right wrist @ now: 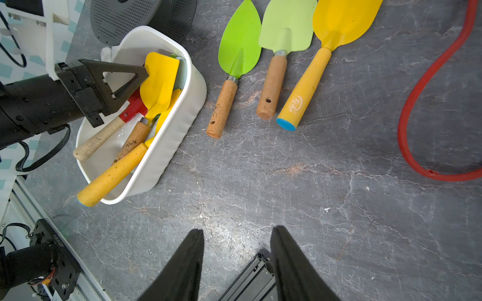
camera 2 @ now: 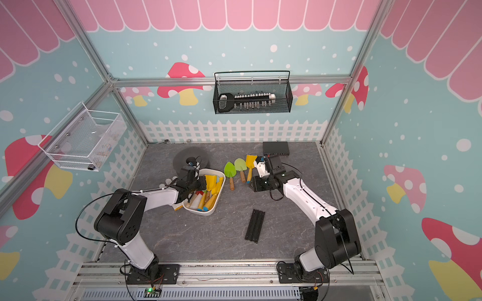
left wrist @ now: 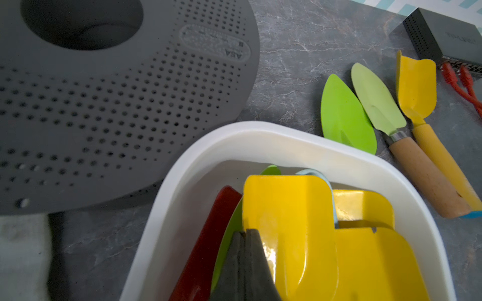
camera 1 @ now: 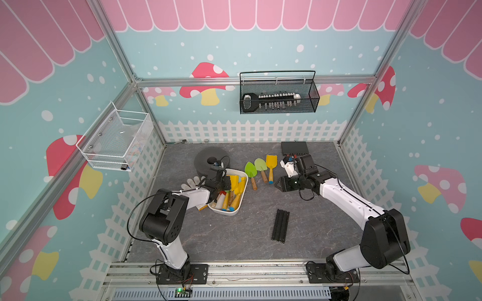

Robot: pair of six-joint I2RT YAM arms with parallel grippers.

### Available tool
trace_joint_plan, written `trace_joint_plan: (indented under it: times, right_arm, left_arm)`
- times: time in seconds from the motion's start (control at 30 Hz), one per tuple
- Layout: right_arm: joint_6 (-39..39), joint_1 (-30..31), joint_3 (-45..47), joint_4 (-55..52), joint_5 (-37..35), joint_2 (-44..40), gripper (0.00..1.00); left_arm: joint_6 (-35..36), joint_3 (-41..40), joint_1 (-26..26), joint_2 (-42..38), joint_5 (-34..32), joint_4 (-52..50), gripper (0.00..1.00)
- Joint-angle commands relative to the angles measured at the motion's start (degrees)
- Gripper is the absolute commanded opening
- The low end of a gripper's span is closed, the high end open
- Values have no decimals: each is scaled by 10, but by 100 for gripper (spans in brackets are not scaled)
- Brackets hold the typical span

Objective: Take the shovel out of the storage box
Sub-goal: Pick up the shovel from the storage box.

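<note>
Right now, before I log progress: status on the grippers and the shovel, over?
Left gripper shut on yellow shovel at blade edge, inside storage box. Right gripper open, empty. Other shovels packed alongside it.

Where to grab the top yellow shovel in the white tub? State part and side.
On the yellow shovel, pinch the blade's upturned side edge, from above on the left arm's side: it lies topmost, while handles crowd low in the tub. The left gripper is shut there.
</note>
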State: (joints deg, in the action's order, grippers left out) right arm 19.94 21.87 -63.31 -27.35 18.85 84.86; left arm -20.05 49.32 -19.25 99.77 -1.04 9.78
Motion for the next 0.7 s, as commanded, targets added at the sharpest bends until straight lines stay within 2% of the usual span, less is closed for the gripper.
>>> trace_joint_plan:
  times: [0.0,0.2,0.5,0.67]
  right_arm:
    - [-1,5,10,3,-4,-17,48]
    - [-2,5,10,4,-7,-15,48]
    - [1,10,19,23,7,-25,48]
    - [-2,33,20,50,26,-36,48]
  left_arm:
    - [0,-14,4,-21,4,1,0]
    - [-17,-47,2,-88,7,22,0]
    - [-39,-106,-18,-203,-46,41,0]
    - [-41,-124,-32,-259,-81,46,0]
